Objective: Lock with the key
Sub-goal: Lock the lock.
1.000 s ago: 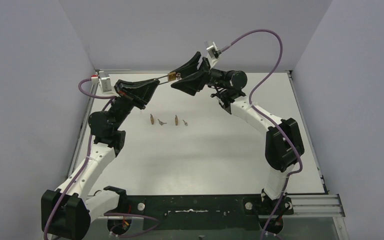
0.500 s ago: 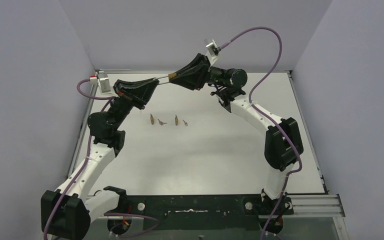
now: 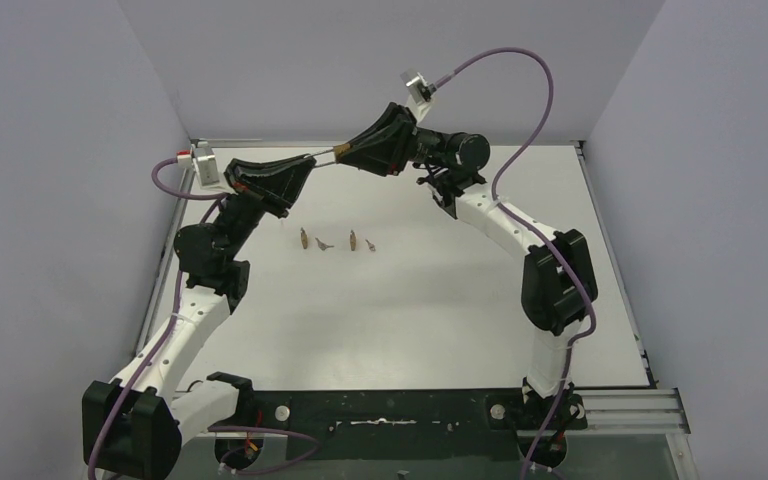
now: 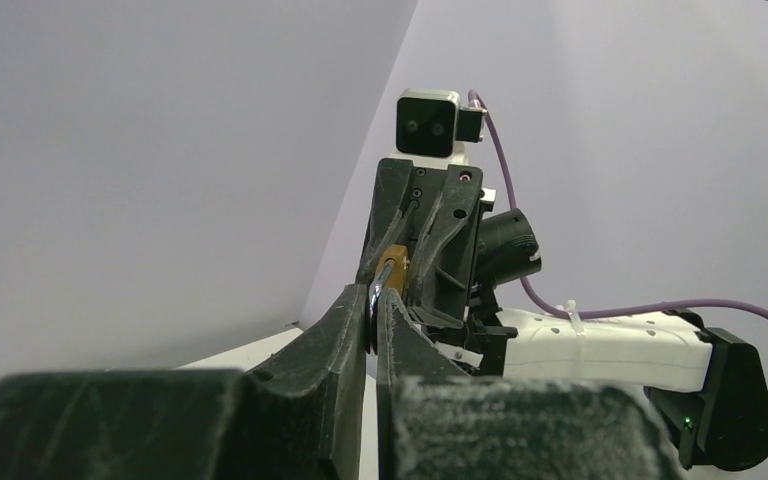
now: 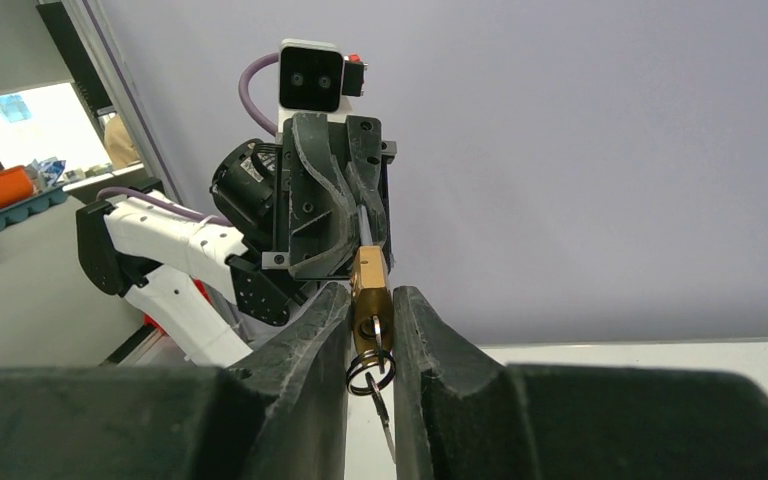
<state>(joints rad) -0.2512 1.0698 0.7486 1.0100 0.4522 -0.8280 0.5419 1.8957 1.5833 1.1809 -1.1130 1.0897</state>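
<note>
Right wrist: padlock [image 5: 369, 290] top seemingly buried in left end effector [image 5: 360, 238].

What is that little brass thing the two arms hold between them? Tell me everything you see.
A small brass padlock, held in the air above the table. The right gripper clamps its body; the left gripper pinches its silver shackle. A ring with a thin key dangles from its other end. Whether it is locked cannot be told.
</note>
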